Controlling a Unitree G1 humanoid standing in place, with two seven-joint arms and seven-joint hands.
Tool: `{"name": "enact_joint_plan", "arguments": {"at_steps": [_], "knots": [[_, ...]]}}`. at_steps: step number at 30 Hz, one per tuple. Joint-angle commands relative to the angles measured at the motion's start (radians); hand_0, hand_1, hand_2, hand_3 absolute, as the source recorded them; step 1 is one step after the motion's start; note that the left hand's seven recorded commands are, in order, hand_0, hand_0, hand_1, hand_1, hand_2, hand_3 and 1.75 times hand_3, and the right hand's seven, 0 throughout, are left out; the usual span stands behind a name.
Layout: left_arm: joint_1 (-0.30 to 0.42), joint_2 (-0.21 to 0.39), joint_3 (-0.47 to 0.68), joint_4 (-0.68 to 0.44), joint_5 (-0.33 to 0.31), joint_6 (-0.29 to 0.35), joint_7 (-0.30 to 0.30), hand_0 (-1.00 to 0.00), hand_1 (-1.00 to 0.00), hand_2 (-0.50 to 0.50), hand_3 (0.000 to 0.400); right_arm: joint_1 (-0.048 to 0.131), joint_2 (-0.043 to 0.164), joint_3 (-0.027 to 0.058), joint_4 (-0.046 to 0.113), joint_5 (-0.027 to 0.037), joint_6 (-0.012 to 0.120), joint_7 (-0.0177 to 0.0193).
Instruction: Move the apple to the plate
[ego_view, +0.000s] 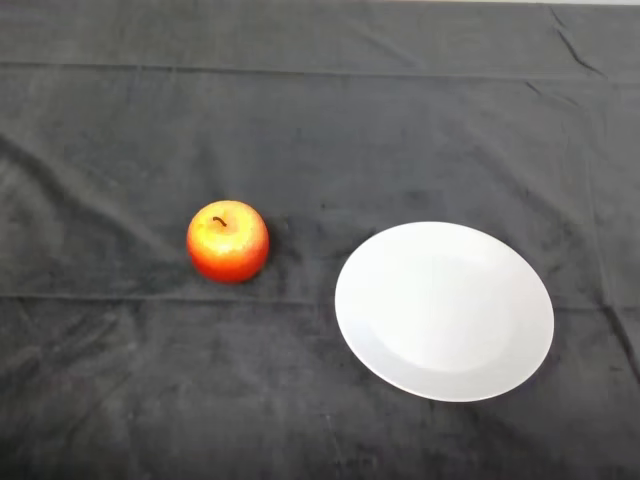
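Observation:
A red and yellow apple stands upright on the dark cloth, left of centre, its short stem pointing up. A round white plate lies flat to the right of it with nothing on it. A strip of cloth separates the apple from the plate's left rim.
The dark cloth covers the whole table and shows creases and fold lines, one running across at the back and one along the front.

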Motion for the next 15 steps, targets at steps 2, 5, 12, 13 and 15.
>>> {"name": "enact_joint_plan", "arguments": {"at_steps": [2,5,12,13,15], "knots": [[-0.015,-0.018,0.022,-0.059,0.020,-0.028,0.001,0.00,0.00,0.00,0.000,-0.015,-0.020,-0.0039,0.000,0.0178,-0.009,0.0025],[-0.018,-0.020,0.027,-0.060,0.025,-0.028,0.000,0.00,0.00,0.00,0.000,-0.015,-0.020,-0.0039,0.000,0.0178,-0.009,0.0025],[-0.025,-0.030,0.030,-0.064,0.040,-0.029,-0.004,0.00,0.00,0.00,0.000,-0.015,-0.020,-0.0039,0.000,0.0178,-0.009,0.0024],[-0.027,-0.031,0.030,-0.064,0.044,-0.030,-0.004,0.00,0.00,0.00,0.000,-0.015,-0.020,-0.0039,0.000,0.0178,-0.009,0.0024],[-0.030,-0.035,0.027,-0.066,0.052,-0.031,-0.005,0.00,0.00,0.00,0.000,-0.015,-0.020,-0.0039,0.000,0.0178,-0.009,0.0024]]}}
